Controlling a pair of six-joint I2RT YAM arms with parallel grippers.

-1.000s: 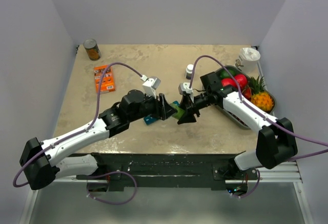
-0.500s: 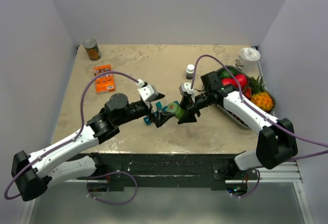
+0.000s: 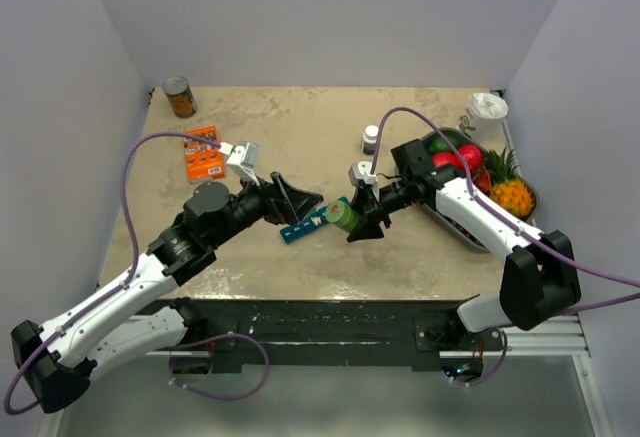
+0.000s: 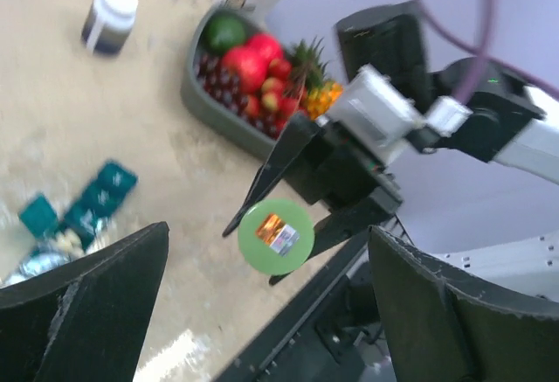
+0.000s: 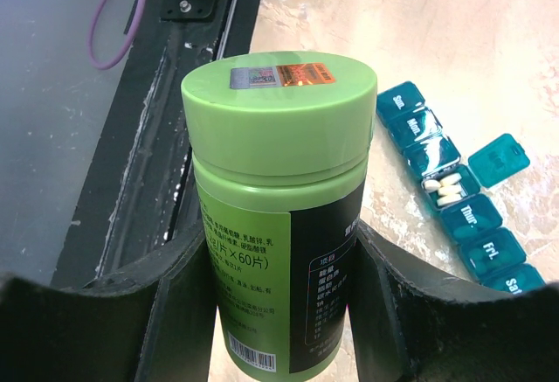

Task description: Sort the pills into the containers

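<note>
Your left hand has withdrawn toward 9 o'clock, jaws spread wide, empty; your right hand grips the green bottle at 3 o'clock of the pill organiser.

Right hand clamps green bottle; organiser lower-left.

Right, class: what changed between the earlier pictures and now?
The left tool let go of the green bottle, opened wide and drew back leftward. The right tool keeps holding the bottle; the teal pill organiser lies unmoved.
</note>
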